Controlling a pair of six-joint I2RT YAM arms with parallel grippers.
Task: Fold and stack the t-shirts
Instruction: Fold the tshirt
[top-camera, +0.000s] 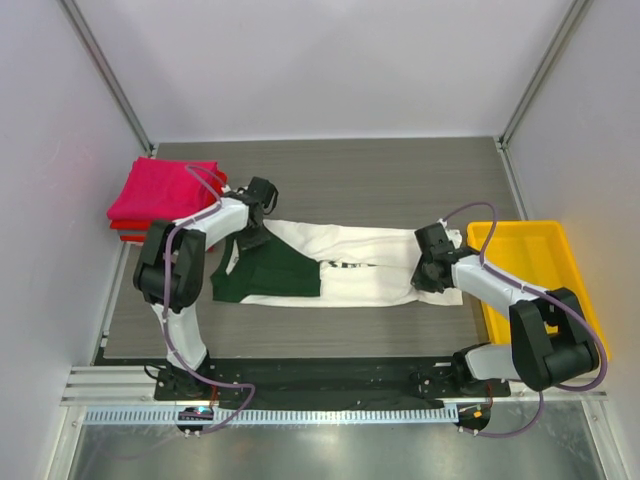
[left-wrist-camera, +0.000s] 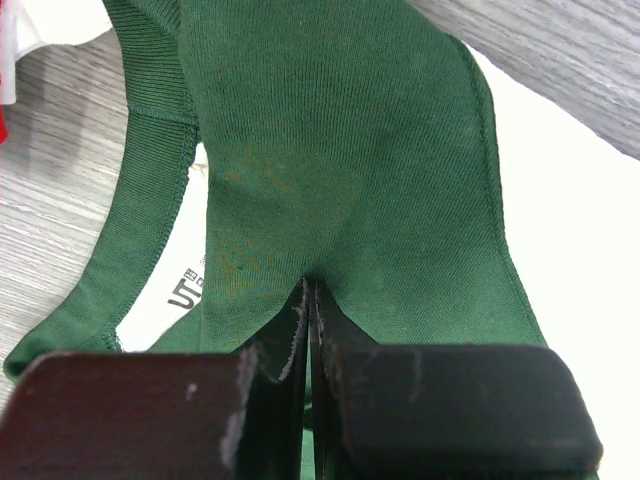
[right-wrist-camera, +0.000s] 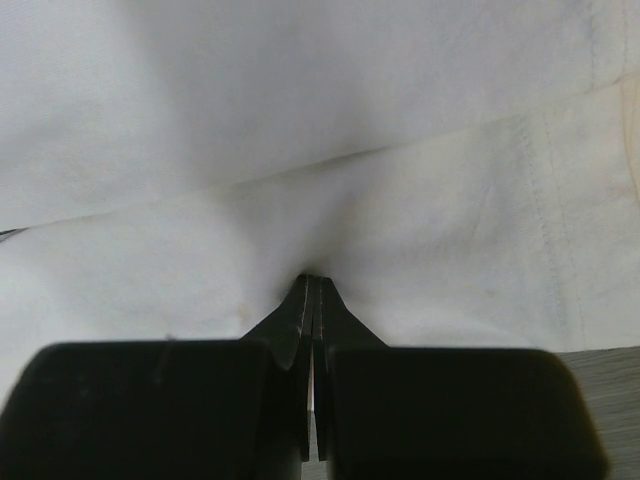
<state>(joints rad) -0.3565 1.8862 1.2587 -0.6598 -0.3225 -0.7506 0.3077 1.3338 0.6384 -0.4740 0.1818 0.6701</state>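
Left wrist view: our left gripper (left-wrist-camera: 311, 292) is clamped on the dark green fabric of the cream-white cloth t-shirt (top-camera: 370, 250); our right gripper (right-wrist-camera: 313, 282) nips its white end, probably the hem. The shirt lies lengthwise between both arms, with the folded magenta-pink and red stack (top-camera: 160, 195) beside the left.

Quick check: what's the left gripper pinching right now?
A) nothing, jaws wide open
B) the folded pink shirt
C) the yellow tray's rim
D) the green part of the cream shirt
D: in the left wrist view the left gripper is shut, with the dark green cloth of the cream-white t-shirt puckering into its tips.
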